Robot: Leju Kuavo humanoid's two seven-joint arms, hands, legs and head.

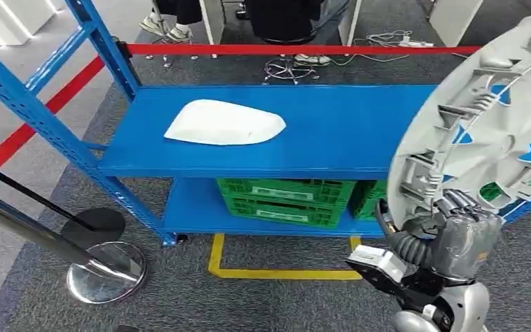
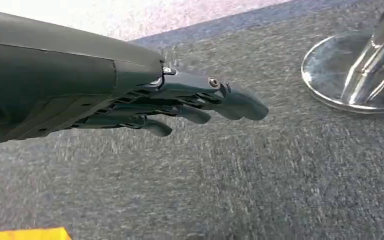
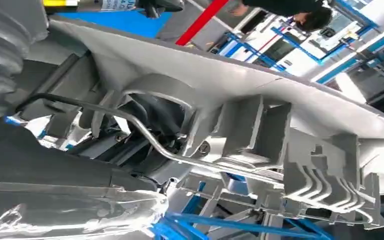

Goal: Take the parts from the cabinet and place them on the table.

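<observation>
My right hand [image 1: 456, 225] grips the lower rim of a large silver wheel cover [image 1: 487, 114], held upright in front of the blue cabinet's right end. In the right wrist view the ribbed back of the wheel cover [image 3: 260, 125] and its wire ring sit close against my fingers. A white curved part [image 1: 225, 122] lies on the blue cabinet shelf [image 1: 332, 149], left of centre. My left hand [image 2: 195, 102] hangs over the grey carpet with its fingers stretched out and nothing in it.
Green crates [image 1: 283, 199] stand on the lower shelf. A chrome stanchion base [image 1: 104, 273] and a black base [image 1: 97, 225] sit on the carpet at the left, with red barrier tape [image 1: 297, 49] behind the cabinet. A person's feet [image 1: 166, 29] show beyond it.
</observation>
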